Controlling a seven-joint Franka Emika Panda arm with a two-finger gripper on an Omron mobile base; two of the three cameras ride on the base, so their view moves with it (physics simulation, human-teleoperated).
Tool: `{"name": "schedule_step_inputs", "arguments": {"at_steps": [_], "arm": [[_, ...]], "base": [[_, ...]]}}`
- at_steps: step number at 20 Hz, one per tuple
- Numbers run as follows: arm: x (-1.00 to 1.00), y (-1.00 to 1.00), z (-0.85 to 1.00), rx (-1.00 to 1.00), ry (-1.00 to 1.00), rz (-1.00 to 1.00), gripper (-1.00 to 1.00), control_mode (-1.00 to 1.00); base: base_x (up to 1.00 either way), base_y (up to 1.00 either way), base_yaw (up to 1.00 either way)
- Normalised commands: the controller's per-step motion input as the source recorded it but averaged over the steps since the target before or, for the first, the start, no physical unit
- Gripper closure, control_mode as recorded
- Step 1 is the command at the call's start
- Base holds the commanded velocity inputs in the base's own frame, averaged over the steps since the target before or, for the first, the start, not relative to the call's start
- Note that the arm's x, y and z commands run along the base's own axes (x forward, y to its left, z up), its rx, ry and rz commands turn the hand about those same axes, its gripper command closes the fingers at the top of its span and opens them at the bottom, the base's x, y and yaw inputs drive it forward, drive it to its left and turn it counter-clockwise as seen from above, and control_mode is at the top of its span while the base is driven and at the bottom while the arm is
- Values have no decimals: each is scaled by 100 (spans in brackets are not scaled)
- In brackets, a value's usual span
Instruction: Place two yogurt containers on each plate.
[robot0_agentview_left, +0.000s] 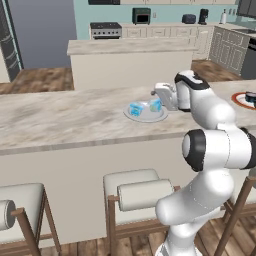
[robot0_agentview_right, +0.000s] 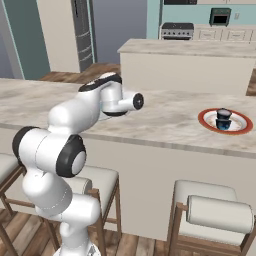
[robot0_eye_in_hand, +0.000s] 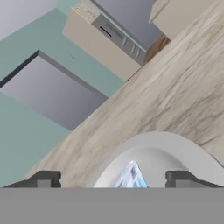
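I am holding my gripper (robot0_eye_in_hand: 113, 179) wide open and empty, reaching level over the smooth grey-white plate (robot0_agentview_left: 145, 116), where two translucent blue yogurt tubs (robot0_agentview_left: 136, 109) are sitting. A dark tub (robot0_agentview_right: 223, 119) is resting on the orange-rimmed plate (robot0_agentview_right: 225, 121) along the marbled counter (robot0_agentview_left: 60, 120).

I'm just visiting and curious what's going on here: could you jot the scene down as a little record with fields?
Setting: simulated kitchen, marble counter with stools in front
Grey-white plate: holds two light blue yogurt cups
Orange-rimmed plate: further along the counter, holds dark yogurt cups; how many is hard to tell
Robot hand: beside the grey-white plate, by the nearer blue cup
Fingers: spread apart, nothing between them, a blue cup just below in the hand view
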Motion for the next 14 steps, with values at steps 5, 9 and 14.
{"name": "schedule_step_inputs", "arguments": {"at_steps": [5, 9, 14], "arm": [[0, -64, -3, -1, 0, 0, -100, -100], [0, -60, 7, -1, 1, 0, -100, -100], [-1, -13, 39, -9, 0, 0, -100, -100]], "base": [[0, 0, 0], [0, 0, 0], [0, 0, 0]]}}
